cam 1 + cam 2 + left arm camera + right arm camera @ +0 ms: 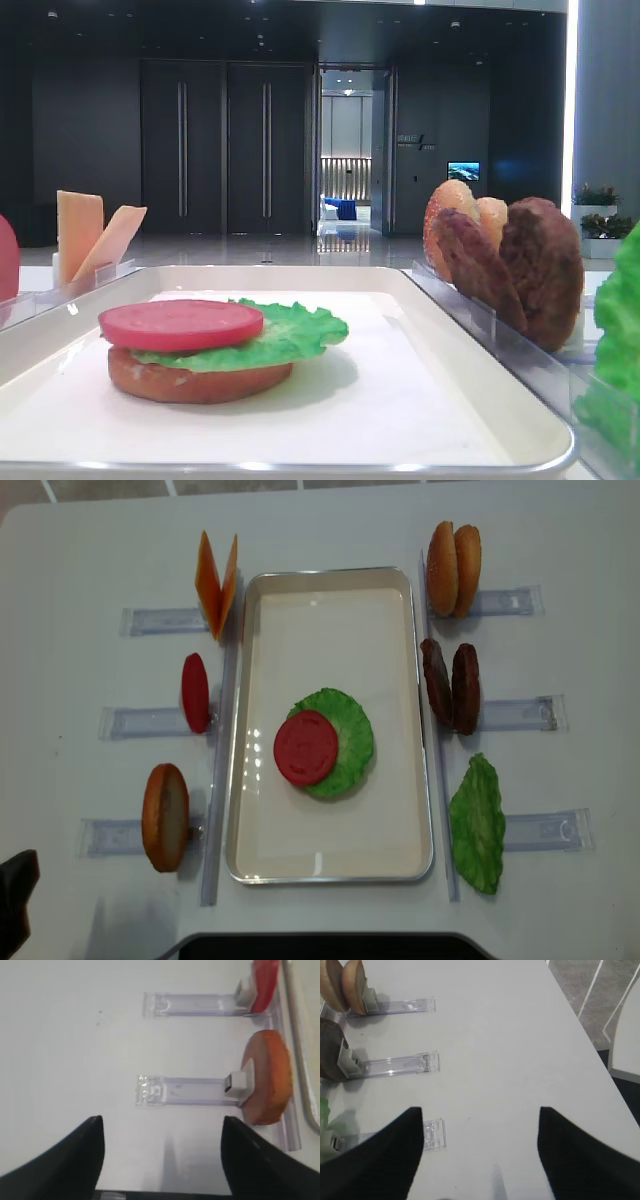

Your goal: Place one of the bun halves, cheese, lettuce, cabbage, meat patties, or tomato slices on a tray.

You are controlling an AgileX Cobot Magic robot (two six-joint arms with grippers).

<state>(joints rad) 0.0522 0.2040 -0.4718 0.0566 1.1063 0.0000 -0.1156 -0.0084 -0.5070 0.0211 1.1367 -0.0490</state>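
On the tray [330, 600] at the centre of the overhead frame a tomato slice [305, 747] lay on lettuce [352, 742] over a bun half [190, 382], while the left gripper [162, 1152] and right gripper [481, 1147] stood spread wide, holding nothing, over bare table [80, 570].
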